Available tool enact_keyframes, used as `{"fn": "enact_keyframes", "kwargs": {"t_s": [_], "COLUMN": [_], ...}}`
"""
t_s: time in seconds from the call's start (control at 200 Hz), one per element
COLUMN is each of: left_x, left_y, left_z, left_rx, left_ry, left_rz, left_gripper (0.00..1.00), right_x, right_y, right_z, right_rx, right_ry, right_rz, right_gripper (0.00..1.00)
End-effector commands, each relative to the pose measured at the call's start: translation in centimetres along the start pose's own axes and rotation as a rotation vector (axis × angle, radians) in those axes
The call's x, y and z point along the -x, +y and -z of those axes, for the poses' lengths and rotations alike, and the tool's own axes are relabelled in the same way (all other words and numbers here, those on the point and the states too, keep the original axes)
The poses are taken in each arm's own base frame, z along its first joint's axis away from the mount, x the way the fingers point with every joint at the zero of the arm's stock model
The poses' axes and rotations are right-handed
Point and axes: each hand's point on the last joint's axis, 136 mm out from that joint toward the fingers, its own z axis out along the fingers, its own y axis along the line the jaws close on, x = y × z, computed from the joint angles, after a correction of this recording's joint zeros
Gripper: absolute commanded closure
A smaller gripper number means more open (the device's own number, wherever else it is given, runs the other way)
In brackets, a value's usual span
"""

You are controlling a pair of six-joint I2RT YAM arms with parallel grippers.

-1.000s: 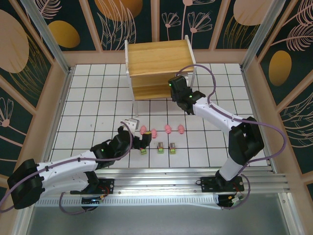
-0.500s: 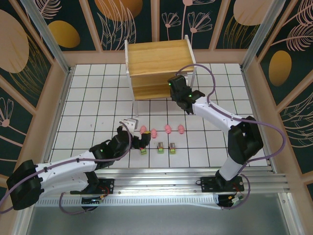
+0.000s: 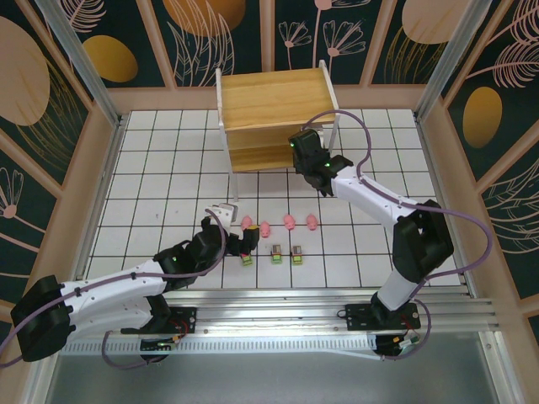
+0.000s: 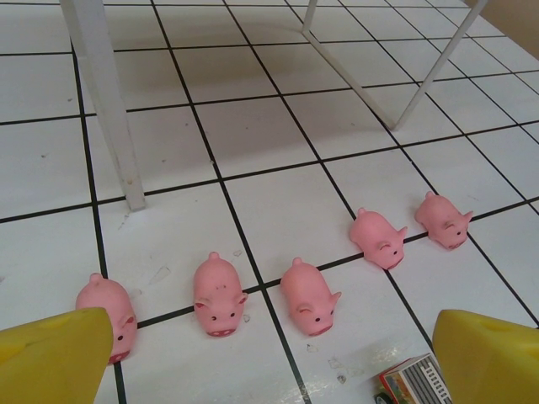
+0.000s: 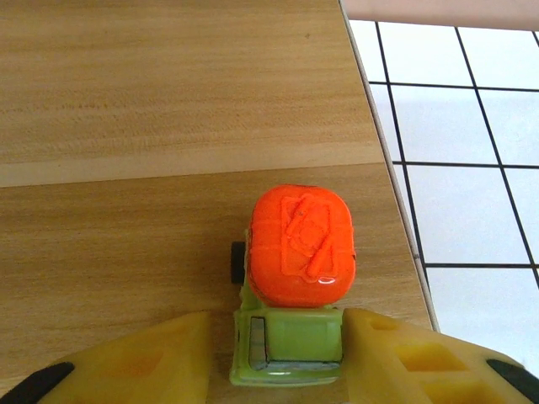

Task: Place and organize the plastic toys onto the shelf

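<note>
Nearest the bases, the left gripper hangs low over the white tiled floor. Its jaws are flung wide with nothing between them, and its own camera catches just the yellow fingertips at the bottom corners. Three blocky pieces sit in a row right by it, too small from above to read their tops, and one is cut off at the wrist view's lower edge. Next come the pigs, five in a loose line up close. From above, the leftmost is hard to pick out against the gripper. Beyond them is the shelf on thin white legs. At its right end the right gripper straddles an orange-topped green toy. The toy stands on a wooden board near the right edge, the lower tier by the look of it. The jaws are parted narrowly, with a sliver of wood showing beside the left finger. Whether the right finger touches the toy, I cannot tell.
</note>
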Motion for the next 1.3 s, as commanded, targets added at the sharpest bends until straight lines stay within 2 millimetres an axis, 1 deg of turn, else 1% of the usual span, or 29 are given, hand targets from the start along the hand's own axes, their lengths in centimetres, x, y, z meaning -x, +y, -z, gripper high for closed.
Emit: {"fn": "enact_keyframes", "kwargs": {"t_s": [0.0,0.25,0.46,0.651,0.801,0.906,1.071,1.211,1.291], "left_x": [0.4,0.7,0.8,0.9,0.6,-0.1,-1.3,-1.8,-2.1], "left_y": [0.4,0.3,0.5,0.6,0.1,-0.3,-1.0,-0.8,-0.3], "left_z": [0.1,0.0,-0.1,-0.1,-0.5,-1.1,-1.9,-2.0,-1.9], "left_rx": [0.02,0.024,0.042,0.055,0.048,0.04,0.016,0.017,0.038], "left_ry": [-0.011,-0.011,-0.011,-0.002,0.034,0.072,0.122,0.131,0.137], "left_rz": [0.01,0.004,-0.001,-0.009,-0.023,-0.035,-0.037,-0.03,-0.029], "left_gripper": [0.03,0.03,0.03,0.02,0.02,0.02,0.02,0.02,0.03], "right_x": [1.6,1.1,0.0,-1.9,-4.0,-5.8,-9.7,-12.9,-14.5], "right_y": [-0.9,-1.1,-0.6,0.5,1.2,1.6,2.4,2.8,3.2], "right_z": [2.0,3.3,4.7,6.3,7.7,8.7,9.7,10.6,11.2], "right_rx": [-0.021,-0.022,-0.005,0.039,0.069,0.083,0.105,0.116,0.126], "right_ry": [-0.043,-0.042,-0.032,0.0,0.032,0.057,0.12,0.171,0.196], "right_rz": [-0.044,-0.055,-0.051,-0.041,-0.039,-0.035,-0.019,-0.022,-0.03], "right_gripper": [0.54,0.54,0.54,0.55,0.56,0.57,0.59,0.6,0.61]}}
